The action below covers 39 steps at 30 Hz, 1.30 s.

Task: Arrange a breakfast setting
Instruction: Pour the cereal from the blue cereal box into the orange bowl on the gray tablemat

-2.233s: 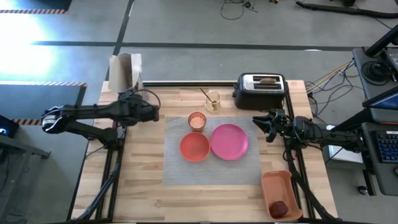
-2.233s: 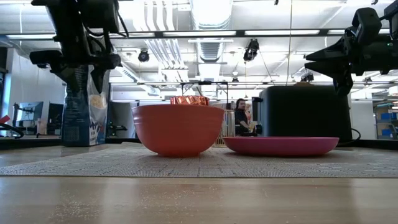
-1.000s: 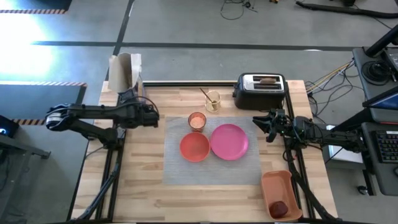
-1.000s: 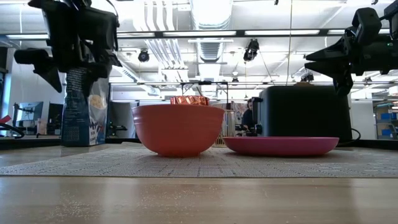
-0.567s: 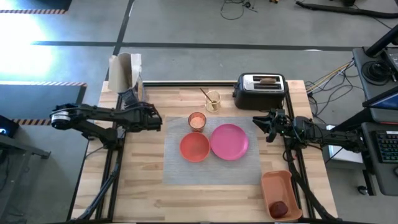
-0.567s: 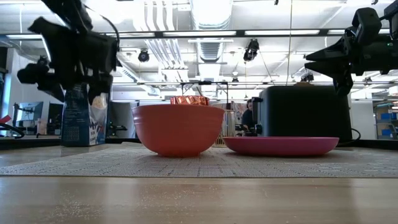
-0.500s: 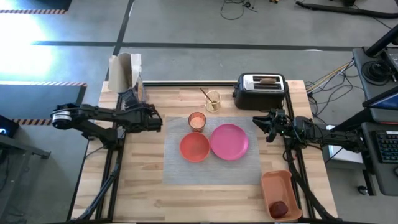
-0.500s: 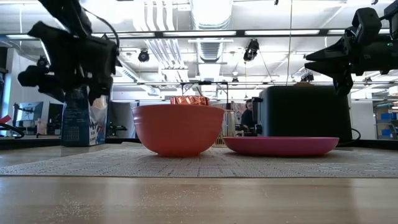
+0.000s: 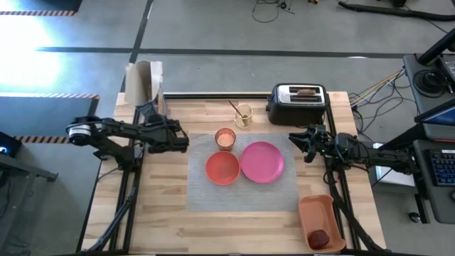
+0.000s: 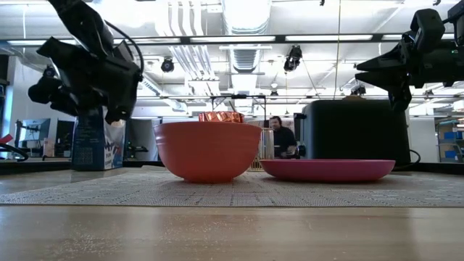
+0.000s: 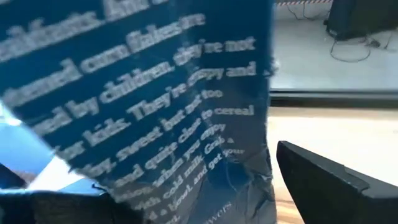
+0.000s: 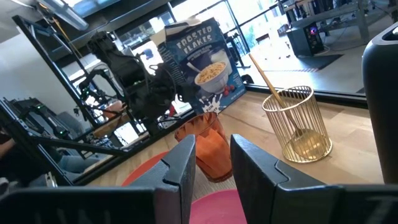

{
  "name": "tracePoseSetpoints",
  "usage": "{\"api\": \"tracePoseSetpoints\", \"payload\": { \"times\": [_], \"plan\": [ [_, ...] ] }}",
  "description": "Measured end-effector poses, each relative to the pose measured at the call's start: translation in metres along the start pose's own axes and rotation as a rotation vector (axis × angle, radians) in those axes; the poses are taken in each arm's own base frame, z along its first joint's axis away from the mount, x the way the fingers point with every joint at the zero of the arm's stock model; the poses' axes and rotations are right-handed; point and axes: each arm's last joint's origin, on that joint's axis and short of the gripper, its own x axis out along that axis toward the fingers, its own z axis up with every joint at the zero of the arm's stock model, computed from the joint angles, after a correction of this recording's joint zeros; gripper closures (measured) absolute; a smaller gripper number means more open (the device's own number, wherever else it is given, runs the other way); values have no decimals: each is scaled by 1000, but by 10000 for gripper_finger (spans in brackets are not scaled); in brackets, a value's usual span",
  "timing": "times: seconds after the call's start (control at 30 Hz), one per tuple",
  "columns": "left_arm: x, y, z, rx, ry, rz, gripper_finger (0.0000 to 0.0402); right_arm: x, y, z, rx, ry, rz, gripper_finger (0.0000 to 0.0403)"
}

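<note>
The left gripper [image 9: 181,139] is hanging above the table's left side, just beside the woven placemat [image 9: 245,195] and in front of the blue cereal box [image 9: 144,82]; its fingers are wide apart, and the left wrist view is showing mostly the box's printed face filling the frame. The right gripper [image 9: 298,140] is waiting near the black-and-silver toaster [image 9: 297,104], its fingers [image 12: 177,168] standing slightly apart and holding nothing.

On the placemat, the orange-red bowl [image 9: 222,168] is sitting touching the round pink plate [image 9: 262,161], with the small orange cup [image 9: 225,138] just behind the bowl. The gold spoon [image 12: 277,99] is standing tilted in a gold wire holder [image 12: 297,124]. A brown toast slice [image 9: 306,91] is showing in a toaster slot, and a small dark red fruit [image 9: 320,237] is lying in the rectangular orange tray [image 9: 318,210].

The dishes are probably light, rigid and smooth, so a rim pinch would suit them. The spoon is thin and likely slippery; gripping its handle across the shaft seems best. The toast is likely brittle, calling for light pressure.
</note>
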Motion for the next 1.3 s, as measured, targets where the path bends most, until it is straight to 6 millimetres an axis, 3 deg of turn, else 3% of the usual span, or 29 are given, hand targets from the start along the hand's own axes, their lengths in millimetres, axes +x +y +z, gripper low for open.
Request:
{"api": "tracePoseSetpoints", "payload": {
  "times": [0.23,0.5,0.7,0.97,1.3],
  "plan": [
    [2,-3,-5,12,-18,12,107,0,0,0,0,0,0,312],
    [0,-8,-3,-24,-20,0,196,0,0,0,0,0,0,312],
    [-4,-16,6,72,10,-15,262,0,0,0,0,0,0,312],
    [-12,-26,17,141,49,-44,317,0,0,0,0,0,0,312],
    [-18,-24,16,161,51,-68,373,0,0,0,0,0,0,312]
  ]
}}
